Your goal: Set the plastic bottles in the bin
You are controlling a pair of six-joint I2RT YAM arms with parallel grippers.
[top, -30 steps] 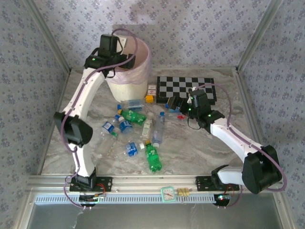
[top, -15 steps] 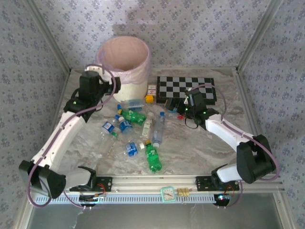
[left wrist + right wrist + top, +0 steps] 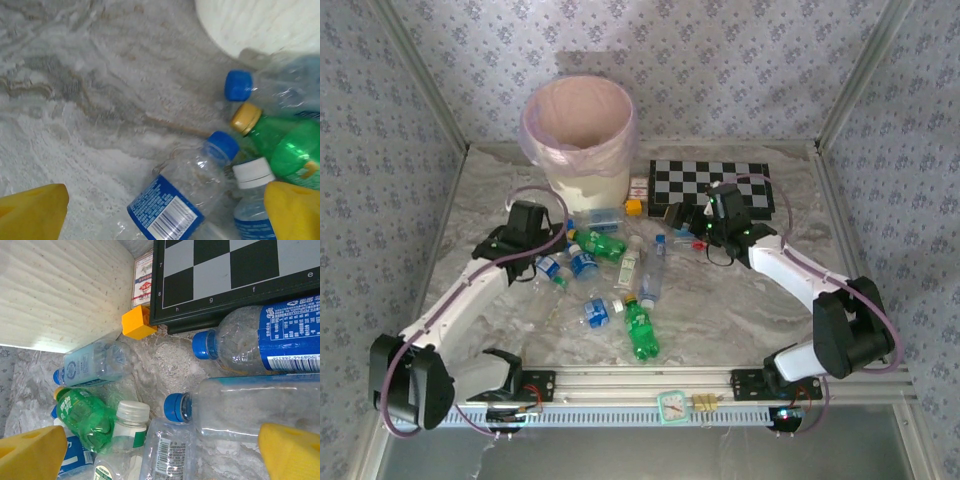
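**Left wrist view.** Left gripper (image 3: 164,215), jaws spread wide, hangs over a clear blue-labelled bottle (image 3: 197,175) at lower centre. The bottle's long axis runs lower left to upper right, cap toward the bin (image 3: 260,25). Right gripper (image 3: 160,450), likewise spread, hangs over the bottles beside the chessboard (image 3: 225,270).

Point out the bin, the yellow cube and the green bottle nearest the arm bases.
bin (image 3: 586,188): top external view, on its cream side wall.
yellow cube (image 3: 138,323): right wrist view, middle of the cube.
green bottle (image 3: 641,336): top external view, on its body.
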